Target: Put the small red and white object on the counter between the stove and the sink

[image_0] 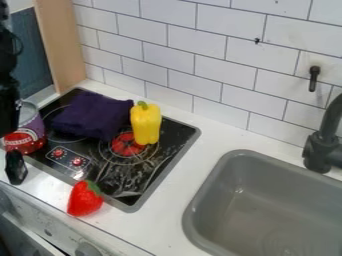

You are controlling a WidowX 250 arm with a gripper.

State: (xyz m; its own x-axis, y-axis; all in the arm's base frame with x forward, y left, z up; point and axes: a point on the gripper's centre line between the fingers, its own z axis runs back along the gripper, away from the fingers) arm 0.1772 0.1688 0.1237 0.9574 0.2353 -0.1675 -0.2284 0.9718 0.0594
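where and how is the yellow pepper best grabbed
Grip the pepper around its upper body, just below the stem, coming down from above. It looks upright, stem up, and is taller than wide, so its sides should suit a pinch. The cloth lies close at the picture's left, so closing on the near and far sides would probably avoid snagging it.

Can (32,122) partly hidden by hand (16,167); arm (8,75), sink (201,192), faucet (318,150) cut off by edges.
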